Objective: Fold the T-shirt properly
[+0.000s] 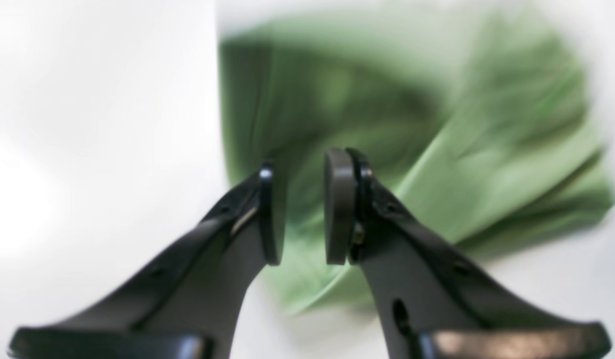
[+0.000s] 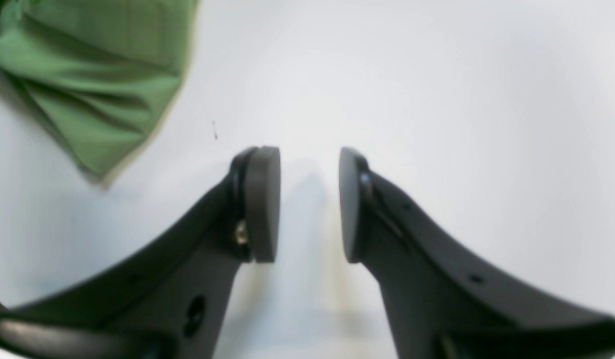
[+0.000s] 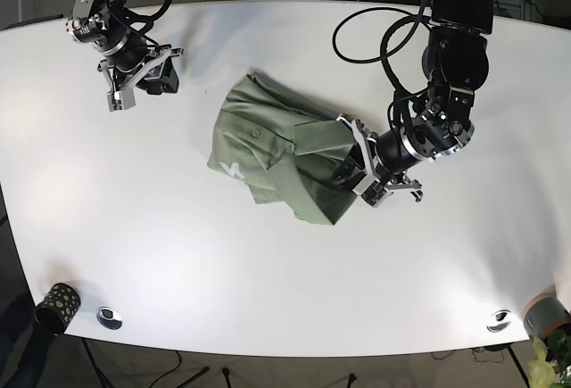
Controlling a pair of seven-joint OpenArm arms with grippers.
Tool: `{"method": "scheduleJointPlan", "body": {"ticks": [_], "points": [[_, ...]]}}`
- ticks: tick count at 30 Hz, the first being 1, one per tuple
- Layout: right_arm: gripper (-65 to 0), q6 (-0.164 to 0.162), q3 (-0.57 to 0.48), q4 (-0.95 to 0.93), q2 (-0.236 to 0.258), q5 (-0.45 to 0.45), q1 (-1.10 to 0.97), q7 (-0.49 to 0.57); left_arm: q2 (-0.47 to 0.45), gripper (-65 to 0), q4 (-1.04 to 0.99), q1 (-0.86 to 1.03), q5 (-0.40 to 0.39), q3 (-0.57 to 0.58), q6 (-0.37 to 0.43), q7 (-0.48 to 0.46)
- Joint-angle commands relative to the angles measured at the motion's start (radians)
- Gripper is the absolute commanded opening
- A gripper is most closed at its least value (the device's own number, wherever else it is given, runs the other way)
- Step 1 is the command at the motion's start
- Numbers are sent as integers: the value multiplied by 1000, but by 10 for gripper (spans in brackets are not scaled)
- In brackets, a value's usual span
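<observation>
— Where the green shirt (image 3: pixel 281 160) lies bunched mid-table (image 3: pixel 178 263), how sits the left gripper (image 3: pixel 361 167)?
— At its three o'clock edge, jaws parted, grasping nothing.
— Right gripper (image 3: pixel 141 80)?
— Ten o'clock, apart, released.

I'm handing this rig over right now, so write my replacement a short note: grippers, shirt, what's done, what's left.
Left gripper: open, holding nothing, at the shirt's edge nearest that arm.
Right gripper: open, holding nothing, over bare table, well away from the shirt.
Shirt: green, mid-table, bunched and only partly folded, edges uneven.
Done: some rough folding at most.
Left: straighten it out and finish a neat fold.
</observation>
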Motion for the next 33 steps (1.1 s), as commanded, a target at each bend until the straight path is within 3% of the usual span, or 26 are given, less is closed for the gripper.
{"method": "scheduleJointPlan", "body": {"ticks": [1,6,10,14,23,33], "points": [[-465,6,0,45,12,25,37,15,-5,-536,91,10,-10,-15,-5,-11],[-465,0,-58,5,41,-12,131,-9,-8,-536,142,68,-10,-18,-5,7],[-465,2,-139,-70,49,-107,249,-5,-8,-536,146,114,-8,-20,-5,84],[-465,6,-181,-146,43,-190,359,-5,-22,-536,143,182,-5,-20,-7,102],[-465,6,-287,-357,49,-210,539,55,-30,-537,1,218,-8,-20,-7,98],[-465,6,-396,-502,80,-210,577,184,-27,-537,-162,71,-4,-15,-5,29]]}}
